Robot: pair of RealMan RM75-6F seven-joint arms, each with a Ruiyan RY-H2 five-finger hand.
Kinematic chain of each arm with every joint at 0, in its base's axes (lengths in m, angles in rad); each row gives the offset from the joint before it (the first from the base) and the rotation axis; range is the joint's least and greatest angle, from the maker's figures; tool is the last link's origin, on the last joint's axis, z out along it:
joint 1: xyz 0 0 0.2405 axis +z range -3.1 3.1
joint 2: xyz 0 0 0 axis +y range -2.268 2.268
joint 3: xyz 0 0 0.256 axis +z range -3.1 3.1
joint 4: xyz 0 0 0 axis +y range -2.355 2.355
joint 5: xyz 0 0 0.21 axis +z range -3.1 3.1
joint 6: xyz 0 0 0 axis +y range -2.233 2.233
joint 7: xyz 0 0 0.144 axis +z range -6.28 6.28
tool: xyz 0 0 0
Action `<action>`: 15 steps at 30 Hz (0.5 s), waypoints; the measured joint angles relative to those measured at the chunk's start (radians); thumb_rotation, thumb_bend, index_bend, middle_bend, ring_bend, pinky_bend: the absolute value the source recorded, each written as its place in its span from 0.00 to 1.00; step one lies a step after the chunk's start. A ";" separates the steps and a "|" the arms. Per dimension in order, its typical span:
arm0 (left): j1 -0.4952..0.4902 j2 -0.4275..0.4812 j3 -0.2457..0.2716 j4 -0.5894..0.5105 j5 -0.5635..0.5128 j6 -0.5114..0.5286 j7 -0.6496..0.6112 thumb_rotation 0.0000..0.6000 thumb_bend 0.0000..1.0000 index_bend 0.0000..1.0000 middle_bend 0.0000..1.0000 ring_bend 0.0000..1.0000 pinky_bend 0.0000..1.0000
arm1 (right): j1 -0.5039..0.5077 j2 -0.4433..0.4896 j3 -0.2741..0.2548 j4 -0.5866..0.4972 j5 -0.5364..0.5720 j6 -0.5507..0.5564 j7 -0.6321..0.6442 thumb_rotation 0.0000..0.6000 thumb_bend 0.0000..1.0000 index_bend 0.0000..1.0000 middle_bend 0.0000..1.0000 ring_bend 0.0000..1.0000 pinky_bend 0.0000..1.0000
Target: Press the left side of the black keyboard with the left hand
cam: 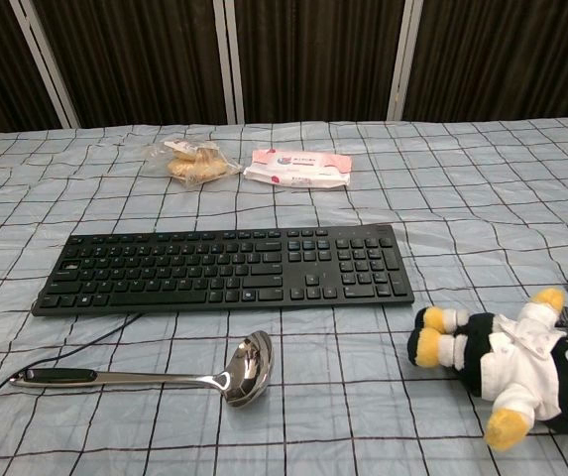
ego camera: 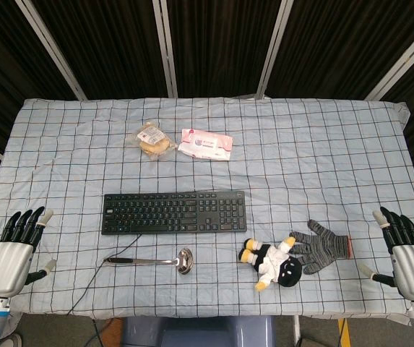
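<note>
No legible text; print on pink wipes pack [ego camera: 205,144] too small to read

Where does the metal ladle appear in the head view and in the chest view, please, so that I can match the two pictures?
Head view: the ladle lies left of centre near the table's front edge, just below the black keyboard, bowl to the right.
Chest view: the ladle lies at lower left, in front of the keyboard, bowl to the right.
Shared landmark: the black keyboard directly behind the ladle in both views.
</note>
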 measured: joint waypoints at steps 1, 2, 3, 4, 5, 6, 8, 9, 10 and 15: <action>0.000 0.000 0.000 0.000 0.000 0.000 0.000 1.00 0.14 0.00 0.00 0.00 0.00 | 0.000 0.000 0.000 0.001 0.000 0.000 0.000 1.00 0.05 0.00 0.00 0.00 0.00; 0.000 0.000 -0.001 0.000 -0.001 0.000 0.001 1.00 0.14 0.00 0.00 0.00 0.00 | 0.000 0.000 0.000 0.001 0.000 0.000 0.000 1.00 0.05 0.00 0.00 0.00 0.00; 0.000 0.000 -0.001 -0.001 -0.001 -0.001 0.001 1.00 0.14 0.00 0.00 0.00 0.00 | 0.000 0.000 0.000 0.001 -0.001 0.000 0.000 1.00 0.05 0.00 0.00 0.00 0.00; 0.000 0.000 -0.001 -0.001 -0.002 -0.001 0.000 1.00 0.14 0.00 0.00 0.00 0.00 | 0.001 0.000 0.000 0.001 -0.001 -0.001 0.000 1.00 0.05 0.00 0.00 0.00 0.00; 0.000 0.001 -0.001 -0.001 -0.002 -0.001 0.000 1.00 0.14 0.00 0.00 0.00 0.00 | 0.000 0.000 0.000 0.001 0.000 -0.001 0.000 1.00 0.05 0.00 0.00 0.00 0.00; 0.000 0.001 -0.001 0.000 -0.002 -0.001 0.000 1.00 0.14 0.00 0.00 0.00 0.00 | 0.000 0.000 0.000 0.001 -0.001 -0.001 0.000 1.00 0.05 0.00 0.00 0.00 0.00; 0.000 0.001 -0.001 0.000 -0.002 0.000 0.000 1.00 0.14 0.00 0.00 0.00 0.00 | 0.000 0.000 0.000 0.000 -0.001 0.000 0.000 1.00 0.05 0.00 0.00 0.00 0.00; 0.000 0.002 -0.001 0.000 -0.001 0.000 -0.002 1.00 0.14 0.00 0.00 0.00 0.00 | 0.000 0.000 -0.001 -0.001 -0.002 0.000 0.000 1.00 0.05 0.00 0.00 0.00 0.00; 0.000 0.002 -0.001 0.000 0.000 0.001 -0.003 1.00 0.14 0.00 0.00 0.00 0.00 | 0.000 0.000 -0.001 -0.001 -0.003 0.001 -0.001 1.00 0.05 0.00 0.00 0.00 0.00; -0.001 0.003 -0.001 0.003 0.000 -0.001 -0.009 1.00 0.14 0.00 0.00 0.00 0.00 | 0.002 -0.002 -0.001 -0.004 -0.004 -0.002 -0.006 1.00 0.05 0.00 0.00 0.00 0.00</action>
